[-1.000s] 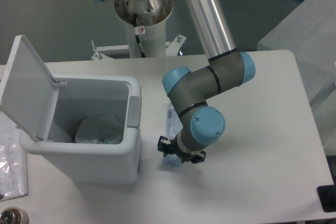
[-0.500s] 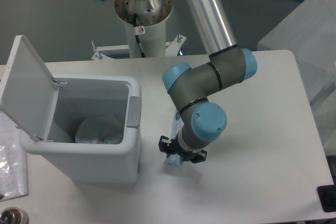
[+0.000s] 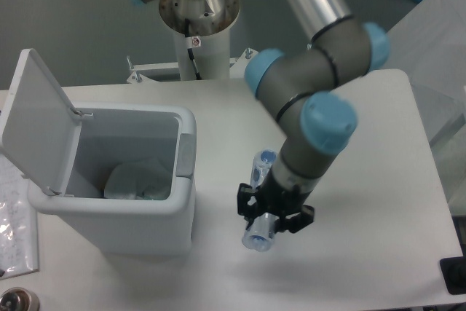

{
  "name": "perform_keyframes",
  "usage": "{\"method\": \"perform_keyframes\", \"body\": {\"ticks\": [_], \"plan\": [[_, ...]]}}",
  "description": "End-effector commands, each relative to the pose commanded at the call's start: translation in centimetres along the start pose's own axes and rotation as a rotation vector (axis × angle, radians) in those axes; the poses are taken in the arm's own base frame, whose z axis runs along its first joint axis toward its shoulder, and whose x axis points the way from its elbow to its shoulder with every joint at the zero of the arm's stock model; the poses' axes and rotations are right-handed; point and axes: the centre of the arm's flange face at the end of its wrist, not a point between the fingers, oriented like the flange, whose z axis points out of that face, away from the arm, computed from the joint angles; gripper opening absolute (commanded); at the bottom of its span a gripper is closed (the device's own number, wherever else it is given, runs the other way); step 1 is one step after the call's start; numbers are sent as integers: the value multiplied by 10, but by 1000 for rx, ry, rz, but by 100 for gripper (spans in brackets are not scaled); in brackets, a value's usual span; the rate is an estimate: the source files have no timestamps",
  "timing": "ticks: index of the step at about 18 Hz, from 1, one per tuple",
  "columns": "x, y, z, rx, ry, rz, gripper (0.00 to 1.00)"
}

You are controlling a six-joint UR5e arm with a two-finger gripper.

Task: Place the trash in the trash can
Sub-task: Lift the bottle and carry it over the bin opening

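A long slim clear bottle with a blue label [image 3: 259, 202] hangs in the air over the table, held across its middle by my gripper [image 3: 274, 216], which is shut on it. Both bottle ends stick out past the wrist, one at the upper left and one at the lower front. The white trash can [image 3: 116, 213] stands to the left with its lid [image 3: 36, 121] swung open and upright. Inside it lies a crumpled clear wrapper [image 3: 138, 180]. The bottle is to the right of the can, apart from it.
The white table [image 3: 378, 253] extends to the right. A clear bag [image 3: 14, 223] lies at the left edge beside the can, with a round metal object [image 3: 14, 302] in the bottom left corner. The robot base [image 3: 196, 27] stands at the back.
The gripper has risen off the table and shifted right, lifting the bottle with it. The arm's elbow has swung up and to the right.
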Motion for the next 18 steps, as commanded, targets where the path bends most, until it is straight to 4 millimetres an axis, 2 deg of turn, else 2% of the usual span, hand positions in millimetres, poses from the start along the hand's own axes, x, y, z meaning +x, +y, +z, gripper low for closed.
{"method": "perform_keyframes", "body": {"ticks": [4,9,13,18], "plan": [[10,-25,-47,203,9,24,36],[25,-67,-98,346,4,2,36],[38,-84,-120,402,32,15,36],[67,-101,-153,476,88,31,36]]}}
